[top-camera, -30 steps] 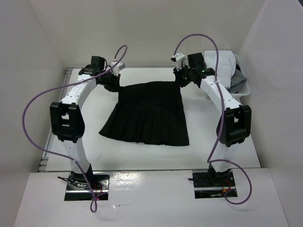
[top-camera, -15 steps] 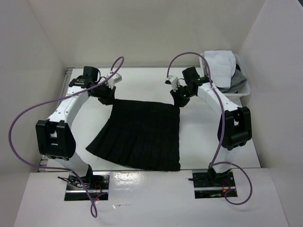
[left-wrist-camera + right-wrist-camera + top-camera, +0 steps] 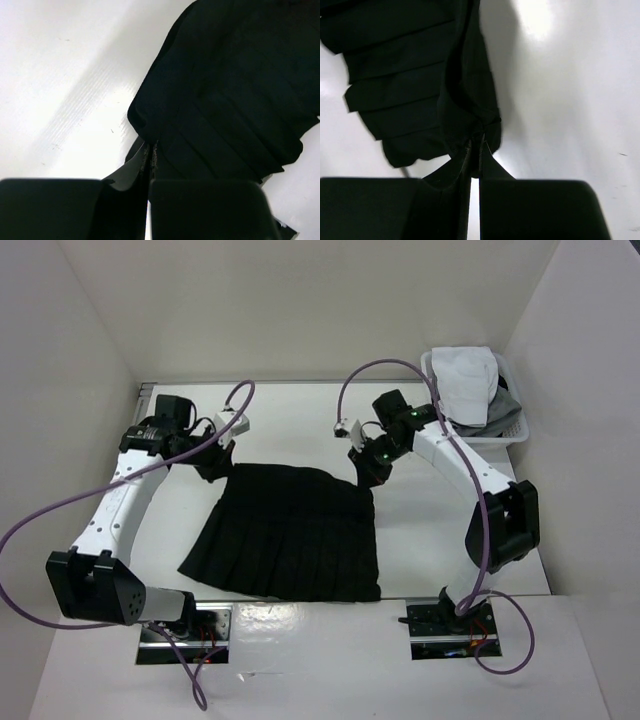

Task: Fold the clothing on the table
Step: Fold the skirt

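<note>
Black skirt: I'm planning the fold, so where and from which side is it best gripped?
Probably the two far waistband corners of the skirt, from the far side, where left claw and right claw pinch: that edge is narrower, fabric thin and flat.

**Our tally, kind by kind**

We count one black pleated skirt [image 3: 290,540] and one white table [image 3: 430,530]. We count two robot arms, the left arm [image 3: 120,500] and the right arm [image 3: 465,465]. Each carries one tool, which makes two: the left tool [image 3: 213,462] and the right tool [image 3: 368,470]. We see two purple cables, the left cable [image 3: 50,506] and the right cable [image 3: 385,362]. There is one white plastic basket [image 3: 515,430], and in it we can make out two garments, one white garment [image 3: 465,375] and one grey garment [image 3: 503,410]. We also count two base plates, one under each arm: the left base plate [image 3: 185,625] and the right base plate [image 3: 445,625].
</note>
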Tool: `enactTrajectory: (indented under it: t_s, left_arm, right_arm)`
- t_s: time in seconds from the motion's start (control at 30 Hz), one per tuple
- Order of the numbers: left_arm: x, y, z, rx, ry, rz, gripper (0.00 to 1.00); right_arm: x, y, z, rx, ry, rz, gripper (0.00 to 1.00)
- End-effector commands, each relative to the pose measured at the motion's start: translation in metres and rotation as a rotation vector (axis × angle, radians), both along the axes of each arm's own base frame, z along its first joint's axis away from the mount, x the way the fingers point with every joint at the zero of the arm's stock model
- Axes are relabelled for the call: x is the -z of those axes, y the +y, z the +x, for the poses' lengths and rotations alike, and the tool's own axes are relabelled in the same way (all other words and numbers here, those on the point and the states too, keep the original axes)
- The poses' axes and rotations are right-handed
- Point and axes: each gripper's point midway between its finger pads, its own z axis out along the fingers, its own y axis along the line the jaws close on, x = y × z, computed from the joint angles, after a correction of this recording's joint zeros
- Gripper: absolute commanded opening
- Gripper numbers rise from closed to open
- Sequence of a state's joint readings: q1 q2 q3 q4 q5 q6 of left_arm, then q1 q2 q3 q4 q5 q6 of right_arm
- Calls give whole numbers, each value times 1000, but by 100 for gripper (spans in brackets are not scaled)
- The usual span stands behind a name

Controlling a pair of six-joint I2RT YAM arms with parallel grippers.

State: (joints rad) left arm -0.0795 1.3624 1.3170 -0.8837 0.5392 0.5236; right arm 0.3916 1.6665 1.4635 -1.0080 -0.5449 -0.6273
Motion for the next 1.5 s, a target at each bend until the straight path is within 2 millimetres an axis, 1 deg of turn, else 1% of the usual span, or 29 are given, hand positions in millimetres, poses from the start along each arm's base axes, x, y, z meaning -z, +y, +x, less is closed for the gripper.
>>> enactTrajectory:
  t_s: [0.0,0.03,0.07,0.1,0.17,0.27,0.3,0.33,0.4,0.47,0.5,0.57,0.67,0.73,0.77,0.8,0.83,0.87,0.9,0.93,0.97,1.07,1.1,1.17,1.2,1.27,1.3,1.33,1.47]
  left_arm:
    - [-2,-3,-19,73,-1,-7,0]
    - [-3,0,-21,82,-13,9,0]
    - [2,0,-28,89,15,14,0]
    - [1,1,-31,97,14,18,0]
    - [3,1,-39,125,33,21,0]
    - [2,1,-51,166,35,31,0]
    - [0,2,-54,174,28,35,0]
    - [-3,2,-59,174,28,35,0]
    - [-6,5,-66,192,9,58,0]
    - [-6,9,-70,206,0,85,0]
    - [-7,10,-78,213,11,88,0]
    - [-6,13,-84,223,19,106,0]
    - [-5,21,-95,234,31,148,0]
    - [-4,23,-103,249,45,170,0]
    - [-4,21,-106,258,40,170,0]
    - [-4,27,-107,235,38,199,0]
    - [-2,26,-110,245,36,211,0]
    - [-8,27,-114,247,3,222,0]
    - [-10,29,-115,239,-14,236,3]
    - [-16,30,-118,235,-48,236,5]
    - [-15,32,-121,229,-54,247,7]
    - [-20,34,-124,214,-79,252,12]
    - [-19,36,-126,209,-82,261,15]
    - [-21,38,-127,195,-89,267,18]
    - [-23,38,-129,186,-98,263,21]
    - [-26,40,-131,178,-116,273,24]
    - [-28,40,-133,168,-128,269,32]
    - [-27,43,-136,161,-135,281,38]
    - [-31,46,-136,130,-154,288,39]
  right_arm:
    - [-11,12,-39,-109,93,30,0]
    - [-12,15,-45,-122,107,33,0]
    - [-11,19,-51,-150,110,29,0]
    - [-12,21,-52,-154,115,41,0]
    - [-11,26,-66,-198,144,41,0]
    - [-13,28,-79,-233,182,52,0]
    - [-10,33,-87,-259,202,42,0]
    - [-10,35,-90,-278,195,42,0]
    - [-7,38,-101,-309,217,29,0]
    - [-7,41,-108,-328,226,23,0]
    - [-5,41,-119,-347,254,7,0]
    - [-6,45,-127,-380,263,9,0]
    - [4,48,-144,-421,297,-30,0]
    - [6,53,-153,-447,311,-42,0]
    - [9,52,-157,-457,314,-56,0]
    - [9,54,-160,-462,319,-60,0]
    - [11,57,-166,-484,327,-69,0]
    - [12,57,-168,-485,325,-83,0]
    - [12,59,-171,-488,330,-86,0]
    - [17,58,-175,-499,340,-106,0]
    - [17,58,-175,-499,340,-106,6]
    - [20,58,-177,-490,353,-127,14]
    - [20,59,-179,-499,353,-128,21]
    - [21,58,-178,-497,347,-137,28]
    - [21,58,-178,-490,352,-139,34]
    - [20,59,-176,-489,339,-142,38]
    - [20,59,-176,-489,339,-142,39]
    - [20,59,-176,-489,339,-142,39]
    - [20,58,-175,-480,339,-151,42]
